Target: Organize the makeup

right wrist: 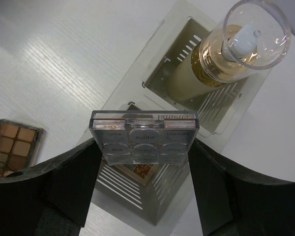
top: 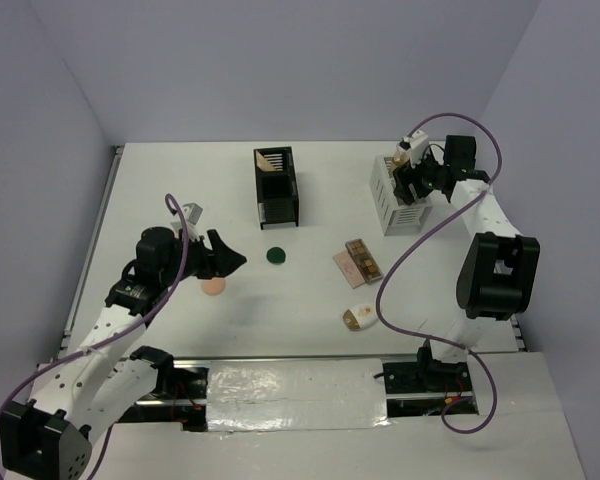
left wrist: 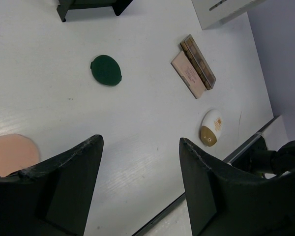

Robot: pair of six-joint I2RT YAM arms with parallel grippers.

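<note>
Right wrist view: a clear palette (right wrist: 144, 129) is gripped upright by the right gripper (right wrist: 143, 147) over 1 compartment of the white organizer (right wrist: 122, 93), lower centre. Its edge could be caught on the rim if lowered askew. The left gripper (left wrist: 140, 162) is held open, empty.

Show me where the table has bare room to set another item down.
Bare: the table left of the black organizer, and the near-centre stretch between the green compact and the oval compact. Crowded: the flat palettes beside the white organizer, where the right gripper holds a clear palette; the open left gripper hangs by the peach puff.
</note>
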